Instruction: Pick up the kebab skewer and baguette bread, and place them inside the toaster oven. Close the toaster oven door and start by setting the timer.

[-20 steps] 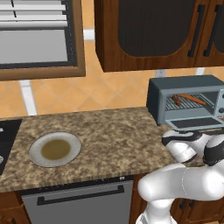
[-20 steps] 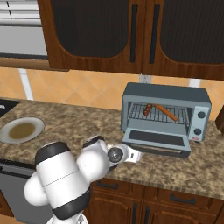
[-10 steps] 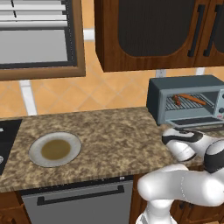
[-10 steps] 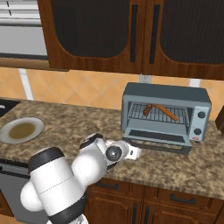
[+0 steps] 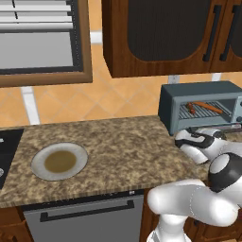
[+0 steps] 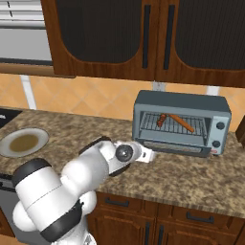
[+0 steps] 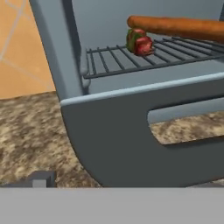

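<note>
The toaster oven (image 6: pixel 181 103) stands at the right of the counter with its door (image 6: pixel 174 147) partway open in front. On the wire rack inside lie the baguette bread (image 6: pixel 182 122) and, left of it, the kebab skewer (image 6: pixel 161 119). Both are also seen through the oven's front as the baguette (image 5: pixel 208 107) and the skewer (image 5: pixel 191 108). My gripper (image 6: pixel 147 154) hangs open and empty just left of the door's front edge. Close up, the door (image 7: pixel 118 144) with its handle bar (image 7: pixel 188 111) sits below the skewer (image 7: pixel 140 42) and baguette (image 7: pixel 179 27). One fingertip (image 7: pixel 41 178) shows at lower left.
An emptied plate (image 5: pixel 59 161) rests on the granite counter (image 5: pixel 118 151) far to the left, beside a stove edge (image 5: pixel 7 146). Two knobs (image 6: pixel 220 126) sit on the oven's right panel. Dark wood cabinets (image 6: pixel 143 38) hang overhead, and a window (image 5: pixel 38 42) is at left.
The hand has crept up and toward the oven door's front edge while the arm's elbow swung lower. Jaws stay wide apart. Food and oven body have not moved, but the door has swung partway up.
</note>
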Controlling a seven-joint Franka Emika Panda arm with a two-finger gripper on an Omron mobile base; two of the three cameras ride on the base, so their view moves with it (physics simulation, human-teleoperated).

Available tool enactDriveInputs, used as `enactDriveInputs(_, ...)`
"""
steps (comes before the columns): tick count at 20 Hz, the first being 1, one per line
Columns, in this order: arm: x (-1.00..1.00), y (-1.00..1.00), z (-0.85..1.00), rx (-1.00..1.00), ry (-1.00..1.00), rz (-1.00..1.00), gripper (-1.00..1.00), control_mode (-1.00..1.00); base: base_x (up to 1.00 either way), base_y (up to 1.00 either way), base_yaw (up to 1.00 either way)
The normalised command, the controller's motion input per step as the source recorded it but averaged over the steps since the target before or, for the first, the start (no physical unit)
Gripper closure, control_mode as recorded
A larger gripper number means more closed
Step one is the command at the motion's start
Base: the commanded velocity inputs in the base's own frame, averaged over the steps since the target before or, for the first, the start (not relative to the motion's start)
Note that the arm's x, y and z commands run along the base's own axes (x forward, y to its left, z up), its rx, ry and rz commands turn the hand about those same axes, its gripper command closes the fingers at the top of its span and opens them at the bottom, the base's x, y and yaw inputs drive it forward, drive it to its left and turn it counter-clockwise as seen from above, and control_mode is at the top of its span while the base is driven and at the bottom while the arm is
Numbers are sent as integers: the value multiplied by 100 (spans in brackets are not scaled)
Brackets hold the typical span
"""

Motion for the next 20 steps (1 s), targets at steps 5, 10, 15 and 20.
enactDriveInputs(5,45,-36,100,0,21,9,-100,-100,0,0,0)
enactDriveInputs(10,57,-37,95,0,13,10,-100,-100,0,0,0)
enactDriveInputs(15,52,-26,27,-1,7,10,-100,-100,0,0,0)
enactDriveInputs(20,16,-22,-31,-6,6,15,-100,-100,0,0,0)
